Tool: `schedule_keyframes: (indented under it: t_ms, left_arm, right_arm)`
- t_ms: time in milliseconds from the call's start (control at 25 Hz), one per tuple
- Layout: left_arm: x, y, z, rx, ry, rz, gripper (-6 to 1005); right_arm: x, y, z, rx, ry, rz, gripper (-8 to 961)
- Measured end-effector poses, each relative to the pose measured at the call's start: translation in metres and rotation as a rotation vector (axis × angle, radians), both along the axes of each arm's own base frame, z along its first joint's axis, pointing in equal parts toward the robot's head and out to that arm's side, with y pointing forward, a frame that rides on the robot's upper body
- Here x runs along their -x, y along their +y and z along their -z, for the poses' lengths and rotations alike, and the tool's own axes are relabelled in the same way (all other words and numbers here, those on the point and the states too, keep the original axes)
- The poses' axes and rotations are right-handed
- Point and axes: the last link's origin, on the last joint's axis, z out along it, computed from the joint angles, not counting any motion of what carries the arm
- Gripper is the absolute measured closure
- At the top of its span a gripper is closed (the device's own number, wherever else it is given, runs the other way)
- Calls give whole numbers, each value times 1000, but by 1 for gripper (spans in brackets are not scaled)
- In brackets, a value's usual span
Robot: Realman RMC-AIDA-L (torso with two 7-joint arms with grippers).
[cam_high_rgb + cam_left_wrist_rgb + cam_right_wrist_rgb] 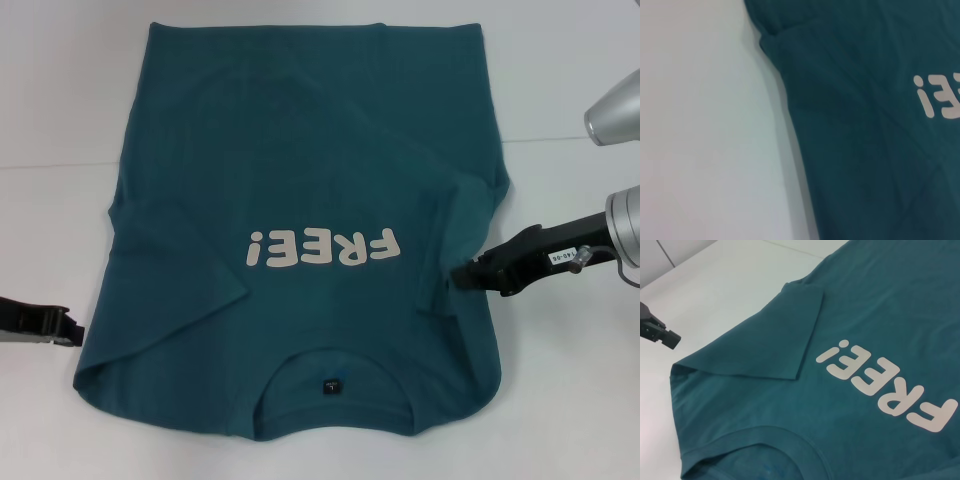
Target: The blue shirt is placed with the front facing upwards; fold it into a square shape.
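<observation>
Shirt, blue (290,180), sleeves folded inward, flat on white surface (60,120); right claw (462,272) touching its edge, left claw (70,330) beside it, left nearly closed, right shut.

We read white "FREE!" lettering (323,247) upside down at the centre of the blue shirt (300,130), toward six o'clock from its middle.

Shirt (300,190) lies flat on table (60,100), front up, collar nearest the robot, hem at far side. Both sleeves folded in onto the shirt body. Left gripper (65,327) just left of shirt's near-left edge, on table. Right gripper (462,272) over shirt's right edge, beside the lettering (325,247).
</observation>
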Motion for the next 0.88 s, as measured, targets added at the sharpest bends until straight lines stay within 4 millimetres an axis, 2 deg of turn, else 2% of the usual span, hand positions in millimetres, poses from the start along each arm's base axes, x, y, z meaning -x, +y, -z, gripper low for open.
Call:
schedule_keyframes:
  t_ms: [240,720,880]
  left_arm:
    - [6,0,-1,-7,-14,-68,951]
    - [8,0,0,-33,-20,-92,841]
    - [8,2,1,-41,-28,-117,663]
  right_arm:
    - [0,1,1,-2,1,2,939]
    - [2,3,1,-4,-3,-11,939]
    - [2,2,2,-4,-4,-12,939]
